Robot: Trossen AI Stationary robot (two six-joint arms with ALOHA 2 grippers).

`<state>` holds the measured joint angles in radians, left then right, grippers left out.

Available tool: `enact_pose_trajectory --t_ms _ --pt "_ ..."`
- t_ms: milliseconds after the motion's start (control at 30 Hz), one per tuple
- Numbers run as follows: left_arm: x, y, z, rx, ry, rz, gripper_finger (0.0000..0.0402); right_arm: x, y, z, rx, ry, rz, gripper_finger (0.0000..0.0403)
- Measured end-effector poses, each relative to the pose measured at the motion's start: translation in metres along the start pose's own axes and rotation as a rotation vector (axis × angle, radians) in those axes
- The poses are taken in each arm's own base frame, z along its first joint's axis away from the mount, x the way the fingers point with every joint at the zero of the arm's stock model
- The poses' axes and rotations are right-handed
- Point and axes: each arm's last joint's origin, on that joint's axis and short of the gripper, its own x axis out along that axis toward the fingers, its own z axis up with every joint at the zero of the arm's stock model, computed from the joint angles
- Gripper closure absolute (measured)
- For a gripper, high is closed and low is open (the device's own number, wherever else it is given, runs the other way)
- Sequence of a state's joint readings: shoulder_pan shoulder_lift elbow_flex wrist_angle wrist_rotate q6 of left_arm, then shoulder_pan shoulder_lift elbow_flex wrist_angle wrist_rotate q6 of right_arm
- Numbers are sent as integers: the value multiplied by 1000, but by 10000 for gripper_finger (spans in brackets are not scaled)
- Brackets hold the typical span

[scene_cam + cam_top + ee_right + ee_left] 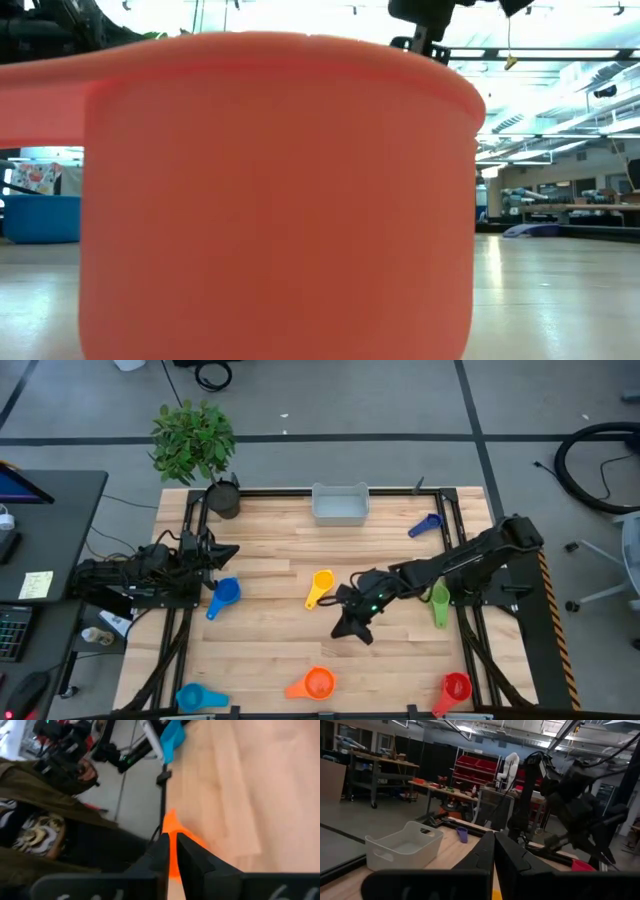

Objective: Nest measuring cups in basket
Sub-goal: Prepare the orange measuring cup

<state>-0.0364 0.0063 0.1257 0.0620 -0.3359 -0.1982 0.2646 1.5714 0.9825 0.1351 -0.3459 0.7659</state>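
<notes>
We judge the job barely begun. The basket sits at the far edge of the table, and from above we see nothing inside it; in the left wrist view it also looks bare.

The cups all lie scattered outside it. The purple-blue cup lies nearest, just to the basket's right. The yellow cup is mid-table, the blue cup is by the left arm, and the green cup is by the right arm. Along the near edge sit the light blue cup, the orange cup and the red cup. We count seven, all still to be nested.

The right gripper hangs over the middle of the table, between the yellow and orange cups. Its fingers stand close together with only a slim gap, and orange shows through that gap in its wrist view. It pinches nothing.

The left gripper waits at the table's left side, fingers pressed together and empty.

A potted plant stands at the far left corner.
</notes>
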Motion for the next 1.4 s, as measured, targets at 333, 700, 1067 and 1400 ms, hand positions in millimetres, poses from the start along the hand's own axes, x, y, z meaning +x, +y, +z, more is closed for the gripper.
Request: enact_pose_trajectory --t_ms 333,700,1067,1400 --pt "0 0 0 9 0 -1 386 37 -22 -20 49 91 -23 306" --pt "0 0 0 39 1 7 387 71 -12 -34 -64 116 29 311" --pt "0 0 -1 43 15 9 388 106 -9 -39 -170 192 -69 311" --pt "0 1 -3 47 27 12 387 127 -5 -41 -180 192 -109 311"
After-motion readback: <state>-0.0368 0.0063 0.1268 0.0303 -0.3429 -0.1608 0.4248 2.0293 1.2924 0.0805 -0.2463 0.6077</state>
